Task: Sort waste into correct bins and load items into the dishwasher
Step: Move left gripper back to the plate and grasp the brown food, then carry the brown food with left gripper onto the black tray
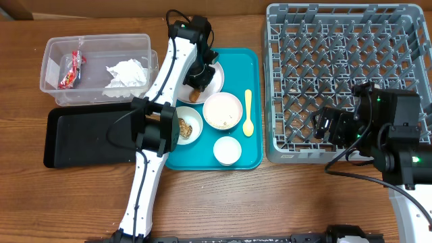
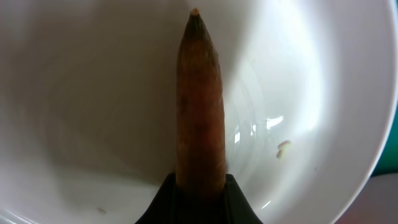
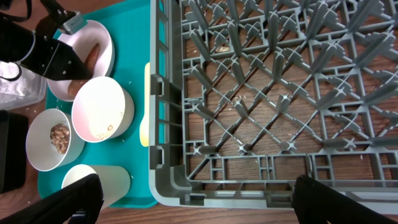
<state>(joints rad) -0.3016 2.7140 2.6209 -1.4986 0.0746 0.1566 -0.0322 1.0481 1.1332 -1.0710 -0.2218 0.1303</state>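
**Left arm.** The left gripper (image 2: 199, 190) is clamped on the middle of the orange carrot-like stick (image 2: 199, 106). In the left wrist view both dark fingertips press against its middle. The stick points away from the wrist across the round pale plate (image 2: 93, 93); whether it rests on the plate cannot be told. One white grain lies on the plate to the right of the stick.

**Right arm.** The right gripper (image 3: 196, 190) hangs over the near left part of the large square grey plastic dish rack (image 1: 341, 50). Its fingers are spread wide and hold nothing.

**Teal rectangular plastic tray (image 1: 253, 61).** It sits between the bins and the rack and carries:
- the plate, at the far left
- a small white bowl (image 1: 223, 111) with loose white rice (image 3: 102, 130) — centre
- a second small white bowl (image 1: 185, 128) holding a small brown food lump (image 3: 59, 135) — near left
- a small white cup (image 1: 227, 150), near edge
- a pale-yellow spoon (image 1: 248, 111), along the right side

**Bins.** The clear rectangular plastic tub (image 1: 98, 42) holds a red snack wrapper (image 1: 71, 71) and a crumpled white napkin (image 1: 127, 73). The flat black rectangular tray (image 1: 88, 138) lies just in front of the tub.
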